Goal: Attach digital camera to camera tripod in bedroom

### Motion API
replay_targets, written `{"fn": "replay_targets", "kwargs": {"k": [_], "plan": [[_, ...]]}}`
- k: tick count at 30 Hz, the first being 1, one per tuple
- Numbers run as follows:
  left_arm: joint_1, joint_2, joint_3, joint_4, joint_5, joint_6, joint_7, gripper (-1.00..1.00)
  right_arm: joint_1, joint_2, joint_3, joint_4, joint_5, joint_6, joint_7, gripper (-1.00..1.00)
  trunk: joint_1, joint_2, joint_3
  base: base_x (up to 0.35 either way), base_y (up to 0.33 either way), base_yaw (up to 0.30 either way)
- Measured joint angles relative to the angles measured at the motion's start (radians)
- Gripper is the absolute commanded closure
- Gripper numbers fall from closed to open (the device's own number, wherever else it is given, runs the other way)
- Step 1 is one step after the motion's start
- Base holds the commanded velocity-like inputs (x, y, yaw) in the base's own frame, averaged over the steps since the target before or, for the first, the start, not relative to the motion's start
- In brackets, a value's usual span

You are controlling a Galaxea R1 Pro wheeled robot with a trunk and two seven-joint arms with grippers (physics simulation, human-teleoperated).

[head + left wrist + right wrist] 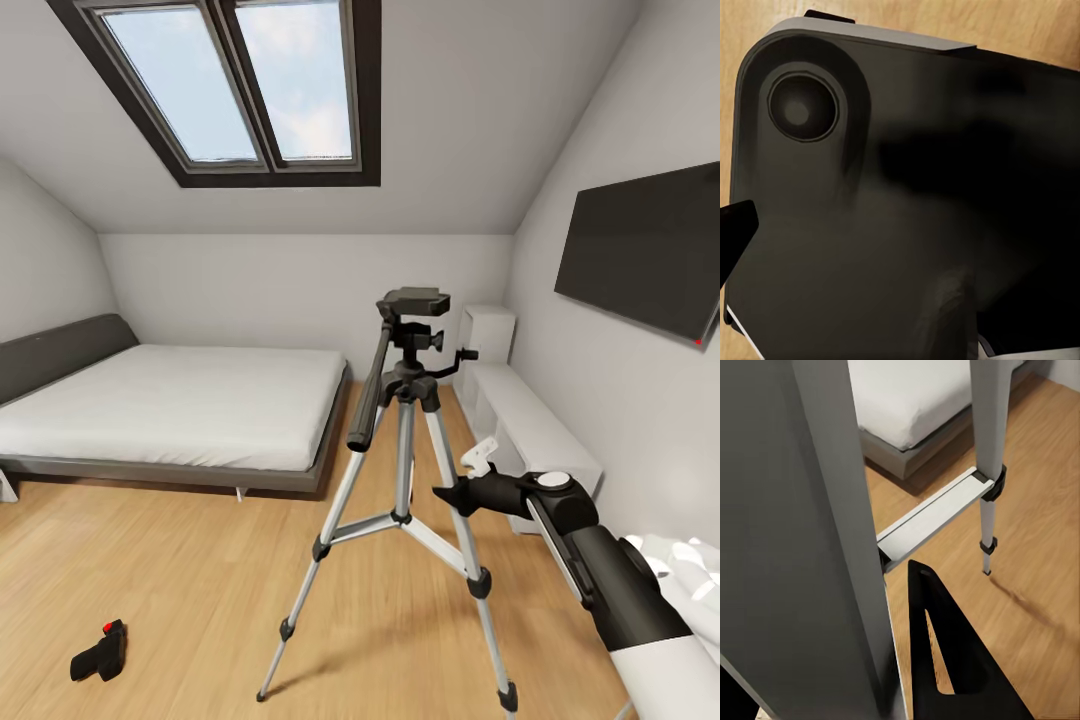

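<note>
The digital camera point(99, 651) lay on the light wood floor point(180, 560), well apart from the camera tripod point(405, 450), off toward the bed's side of it and nearer the robot. It was small and matte black, with a bright red button showing at its upper end.

The tripod stood upright on the same floor, its three silver legs spread, dark grey collars at the joints, flat silver braces meeting at a centre hub. Its dark grey head plate point(414, 299) sat bare at the top, and the long black pan handle point(368, 385) slanted down from the head. Beyond the tripod stood the grey-framed white bed point(175, 405); above it a skylight point(235, 85) was set in the sloped ceiling. A dark wall TV point(650, 250) hung on the wall beside the tripod, over a low white shelf unit point(520, 420).

The right gripper point(462, 480) reached in just beside one tripod leg, near the braces. In the right wrist view one black finger point(949, 660) showed against the floor, close to a grey leg point(832, 525) and a silver brace point(930, 517); how far its jaws stood apart I could not tell. The left wrist view showed a dark rounded casing point(870, 210) close against the lens, with wood floor at the edge, and a black finger tip of the left gripper at the left edge.
</note>
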Motion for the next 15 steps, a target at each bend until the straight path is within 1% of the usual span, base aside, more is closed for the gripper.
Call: {"fn": "replay_targets", "kwargs": {"k": [2, 7, 12, 14, 15], "plan": [[0.0, 0.0, 0.0, 0.0, 0.0, 0.0, 0.0, -1.0, 0.0, 0.0, 0.0, 0.009, 0.004, -0.002, 0.0, 1.0, 0.0, 0.0, 0.0, 0.0, 0.0, 0.0], [0.0, 0.0, 0.0, 0.0, 0.0, 0.0, 0.0, -1.0, -0.001, 0.0, -0.002, 0.034, -0.001, -0.008, 0.0, 1.0, 0.0, 0.0, 0.0, 0.0, 0.0, 0.0], [0.0, 0.0, 0.0, 0.0, 0.0, 0.0, 0.0, -1.0, -0.001, 0.0, -0.029, 0.06, -0.001, -0.008, 0.001, 1.0, 0.0, 0.0, 0.0, 0.0, 0.0, 0.0], [0.0, 0.0, 0.0, 0.0, 0.0, 0.0, 0.0, -1.0, -0.001, 0.0, -0.032, 0.064, -0.002, -0.009, 0.0, 1.0, 0.0, 0.0, 0.0, 0.0, 0.0, 0.0], [0.0, 0.0, 0.0, 0.0, 0.0, 0.0, 0.0, -1.0, -0.001, 0.0, -0.036, 0.067, -0.002, -0.009, 0.0, -1.0, 0.0, 0.0, 0.0, 0.0, 0.0, 0.0]]}}
